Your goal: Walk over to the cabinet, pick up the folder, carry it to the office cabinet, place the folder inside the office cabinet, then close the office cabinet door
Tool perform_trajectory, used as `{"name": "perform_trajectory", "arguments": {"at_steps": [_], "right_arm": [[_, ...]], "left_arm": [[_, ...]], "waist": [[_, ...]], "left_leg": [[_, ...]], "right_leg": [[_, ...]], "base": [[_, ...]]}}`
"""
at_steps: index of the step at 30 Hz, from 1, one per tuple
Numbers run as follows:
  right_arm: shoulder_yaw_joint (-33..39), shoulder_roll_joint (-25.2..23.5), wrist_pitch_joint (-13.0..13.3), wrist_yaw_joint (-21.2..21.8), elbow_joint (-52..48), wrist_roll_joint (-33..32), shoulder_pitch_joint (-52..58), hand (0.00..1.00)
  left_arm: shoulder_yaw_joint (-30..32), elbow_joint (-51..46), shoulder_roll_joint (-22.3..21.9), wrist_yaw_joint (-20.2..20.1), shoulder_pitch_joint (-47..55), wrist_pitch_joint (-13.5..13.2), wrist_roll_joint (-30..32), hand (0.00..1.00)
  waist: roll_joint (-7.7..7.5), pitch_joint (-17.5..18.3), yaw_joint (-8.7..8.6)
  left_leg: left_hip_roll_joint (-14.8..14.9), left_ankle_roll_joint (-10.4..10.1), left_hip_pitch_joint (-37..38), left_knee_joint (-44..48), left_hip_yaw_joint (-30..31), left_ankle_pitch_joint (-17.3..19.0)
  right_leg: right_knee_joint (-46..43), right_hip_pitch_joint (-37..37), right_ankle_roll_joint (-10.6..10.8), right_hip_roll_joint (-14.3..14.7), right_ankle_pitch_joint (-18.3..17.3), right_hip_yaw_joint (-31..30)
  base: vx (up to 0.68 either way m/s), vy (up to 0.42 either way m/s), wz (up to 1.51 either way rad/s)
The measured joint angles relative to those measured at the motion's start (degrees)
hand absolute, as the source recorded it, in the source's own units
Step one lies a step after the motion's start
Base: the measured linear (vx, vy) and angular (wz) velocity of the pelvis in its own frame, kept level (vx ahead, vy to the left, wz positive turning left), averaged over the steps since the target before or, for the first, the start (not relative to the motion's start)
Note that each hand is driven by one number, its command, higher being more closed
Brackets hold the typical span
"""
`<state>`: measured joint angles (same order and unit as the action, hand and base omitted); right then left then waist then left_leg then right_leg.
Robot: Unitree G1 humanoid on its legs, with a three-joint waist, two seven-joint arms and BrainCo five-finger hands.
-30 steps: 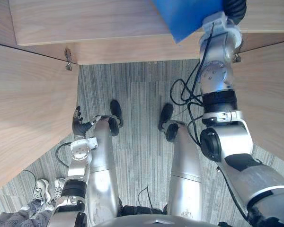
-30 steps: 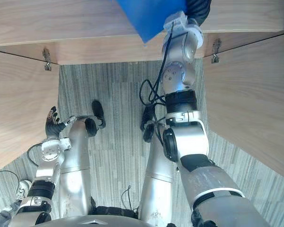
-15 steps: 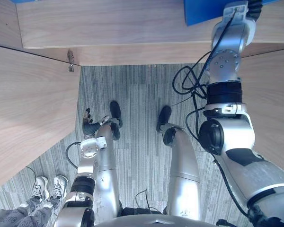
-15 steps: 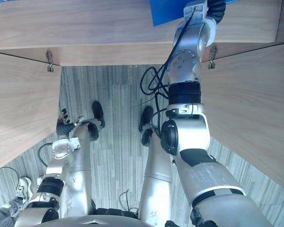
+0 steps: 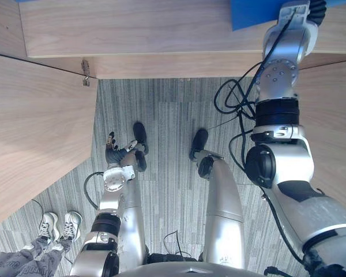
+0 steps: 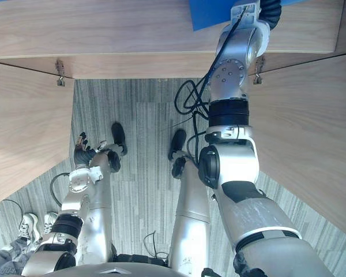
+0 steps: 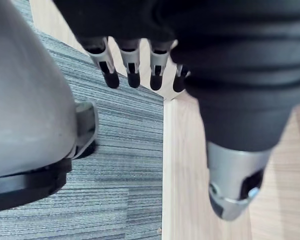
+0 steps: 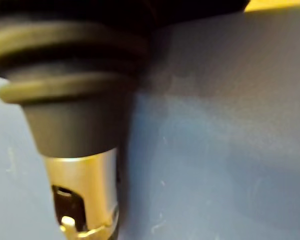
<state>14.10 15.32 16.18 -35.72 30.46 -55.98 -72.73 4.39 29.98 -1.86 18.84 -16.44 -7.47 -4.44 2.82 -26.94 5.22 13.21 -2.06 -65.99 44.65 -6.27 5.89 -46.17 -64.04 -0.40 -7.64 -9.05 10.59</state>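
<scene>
The blue folder (image 5: 252,12) lies on the wooden shelf of the office cabinet (image 5: 132,29), at the top right of the eye views, with its lower edge near the shelf front. My right arm reaches up into the cabinet, and my right hand (image 8: 82,195) is pressed close against the folder's blue face (image 8: 215,130). How it grips cannot be made out. My left hand (image 5: 112,152) hangs low by my side over the carpet, fingers (image 7: 132,65) straight and holding nothing.
Both cabinet doors stand swung out: the left door (image 5: 34,127) and the right door (image 6: 311,133), with metal hinges (image 5: 85,70) at the shelf corners. Grey striped carpet (image 5: 167,115) lies between them. A person's white shoes (image 5: 57,226) stand at the lower left.
The folder went from a tilted corner hanging over the shelf front to lying farther in and to the right. My right arm stretched deeper into the cabinet. My left hand drifted slightly right.
</scene>
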Motion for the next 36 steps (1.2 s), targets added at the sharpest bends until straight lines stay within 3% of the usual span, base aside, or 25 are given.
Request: {"name": "perform_trajectory", "arguments": {"at_steps": [18, 29, 36], "right_arm": [[0.0, -0.3, 0.7, 0.2, 2.1, 0.1, -1.6, 0.0], [-1.2, -1.2, 1.6, 0.4, -3.1, 2.5, 3.9, 0.0], [-2.8, -1.0, -1.7, 2.7, -5.6, 6.9, 8.1, 0.0]], "left_arm": [[0.1, 0.6, -0.6, 1.0, -0.9, 0.1, -0.6, 0.0], [0.6, 1.1, -1.3, 1.0, -0.9, 1.3, -0.5, 0.0], [0.7, 3.0, -1.5, 1.0, -0.2, 1.8, -0.5, 0.0]], "waist": [[0.0, 0.0, -0.28], [0.01, 0.0, -0.24], [-0.03, 0.0, -0.74]], "left_leg": [[-0.1, 0.1, 0.2, -0.8, -0.1, -0.6], [0.3, 0.2, 1.7, -1.7, -0.5, -0.7], [0.7, 0.5, 5.1, -3.2, -1.7, -0.5]], "right_leg": [[1.0, 0.3, 0.1, 0.1, 0.7, 0.1], [3.2, 2.2, 0.3, 0.8, 1.8, -0.1], [6.1, 5.5, 0.6, 1.5, 3.0, -0.6]], "base": [[0.0, 0.0, 0.0], [-0.01, -0.003, -0.03], [-0.01, -0.009, -0.07]]}}
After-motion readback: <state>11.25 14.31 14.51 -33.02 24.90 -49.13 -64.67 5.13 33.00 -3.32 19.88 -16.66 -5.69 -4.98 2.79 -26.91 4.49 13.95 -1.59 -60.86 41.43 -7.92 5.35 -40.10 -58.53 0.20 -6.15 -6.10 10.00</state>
